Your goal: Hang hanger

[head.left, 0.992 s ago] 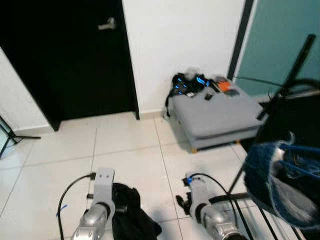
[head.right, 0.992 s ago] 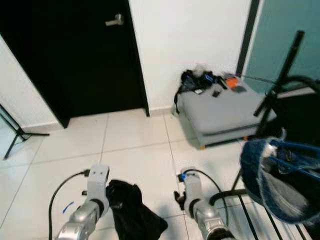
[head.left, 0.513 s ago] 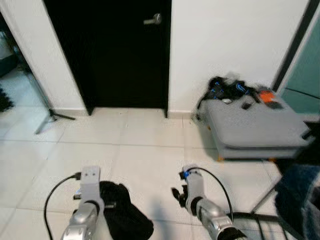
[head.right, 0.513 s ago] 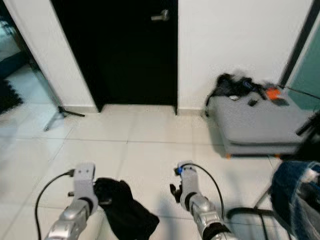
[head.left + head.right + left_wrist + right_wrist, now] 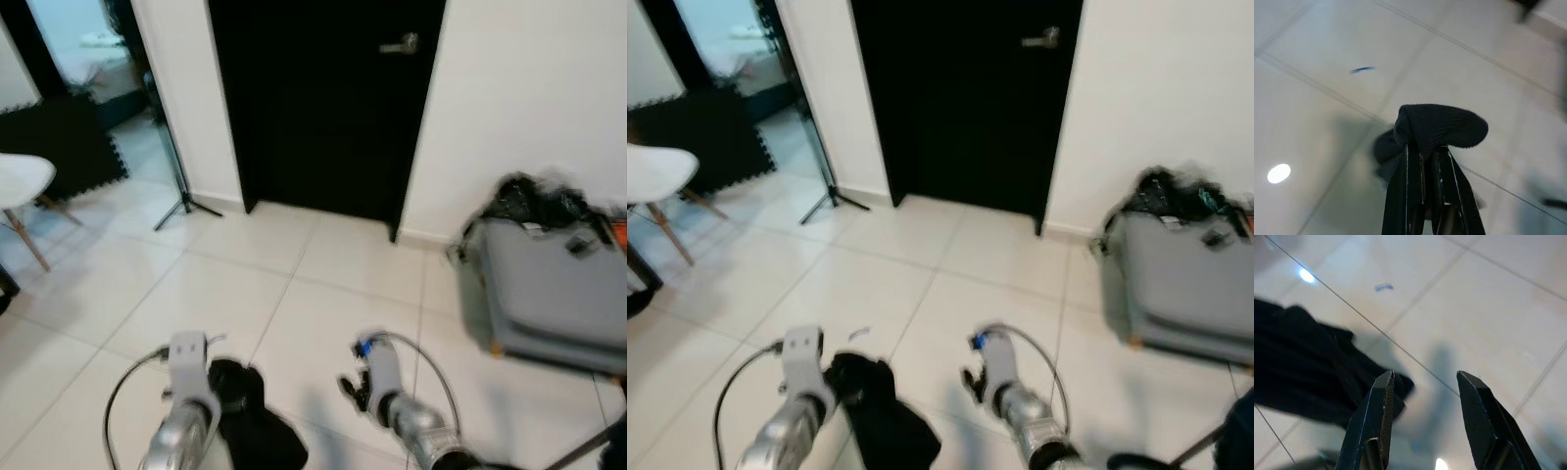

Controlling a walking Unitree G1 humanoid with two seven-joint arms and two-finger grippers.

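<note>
A black knitted garment [image 5: 1442, 126] hangs over the tips of my left gripper [image 5: 1422, 147], which is shut on it low above the white tiled floor. The same garment [image 5: 250, 421] droops beside my left arm [image 5: 186, 392] at the bottom of the left eye view. My right gripper [image 5: 1422, 377] hangs open over the tiles with nothing between its fingers, and the garment [image 5: 1298, 362] lies off to one side of it. My right arm [image 5: 387, 392] is held low in front of me.
A black door [image 5: 323, 98] stands ahead in a white wall. A grey low seat [image 5: 549, 294] with dark items [image 5: 539, 201] on it is at the right. At the left are a white chair [image 5: 20, 186], a stand's legs [image 5: 181, 201] and a black mat [image 5: 59, 142].
The whole picture has swung leftward: the clothes rack with jeans has left at the right, and the chair and open room have come in at the left. Both grippers have swung along with the view.
</note>
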